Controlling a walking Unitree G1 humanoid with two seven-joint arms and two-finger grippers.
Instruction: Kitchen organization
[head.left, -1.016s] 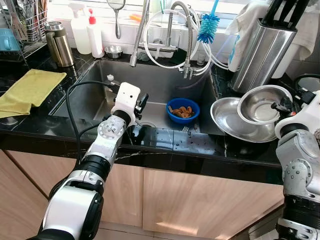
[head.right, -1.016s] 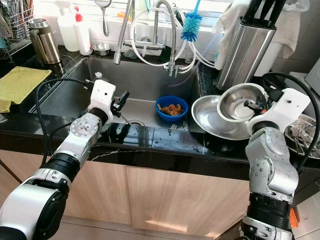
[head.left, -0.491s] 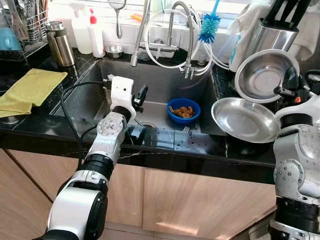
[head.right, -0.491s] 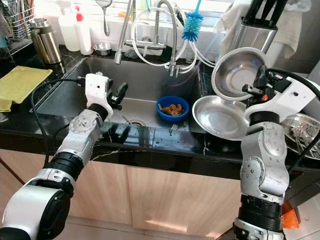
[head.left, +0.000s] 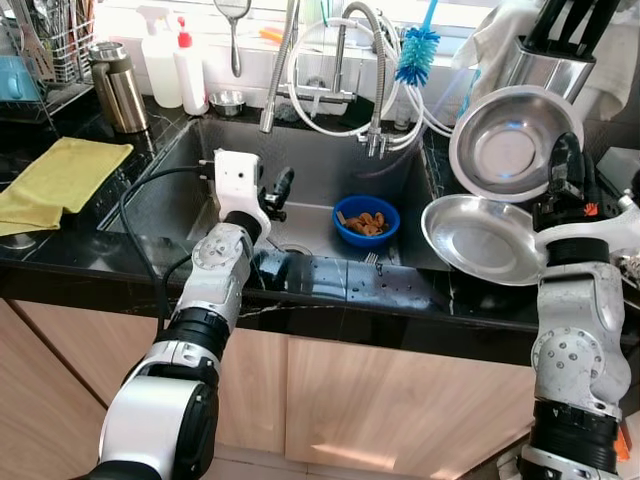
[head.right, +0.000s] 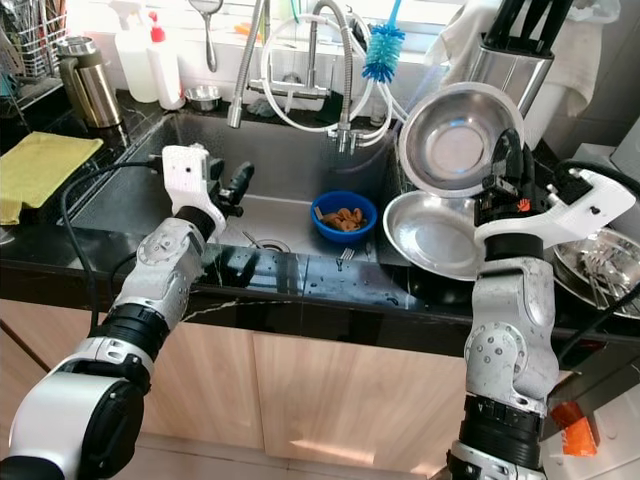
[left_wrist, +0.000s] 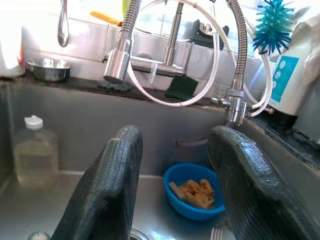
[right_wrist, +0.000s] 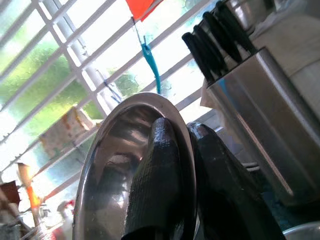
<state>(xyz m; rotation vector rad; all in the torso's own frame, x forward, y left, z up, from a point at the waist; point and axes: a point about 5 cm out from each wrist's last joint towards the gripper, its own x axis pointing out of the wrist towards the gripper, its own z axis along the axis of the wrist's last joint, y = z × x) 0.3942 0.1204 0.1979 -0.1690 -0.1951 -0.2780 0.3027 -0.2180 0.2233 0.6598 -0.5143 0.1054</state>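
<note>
faucet hoses (head.left: 330, 70) hang over blue bowl (head.left: 367, 220) in sink (head.left: 180, 195).

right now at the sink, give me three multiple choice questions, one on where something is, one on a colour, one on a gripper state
1. Where is the blue bowl of food scraps?
A. on the yellow cloth
B. in the sink basin
C. on the counter by the knife block

2. What colour is the cloth on the counter left of the sink?
A. yellow
B. red
C. white

3. What is the right gripper doing?
A. hanging open over the floor
B. pinching the tap hose
C. clamped on the rim of a steel bowl held up on edge

Answers: 1 B, the bowl sits on the basin floor below the tap. 2 A, the cloth is plainly yellow. 3 C, the right wrist view shows its fingers either side of the bowl's rim, above the larger steel bowl on the counter.
</note>
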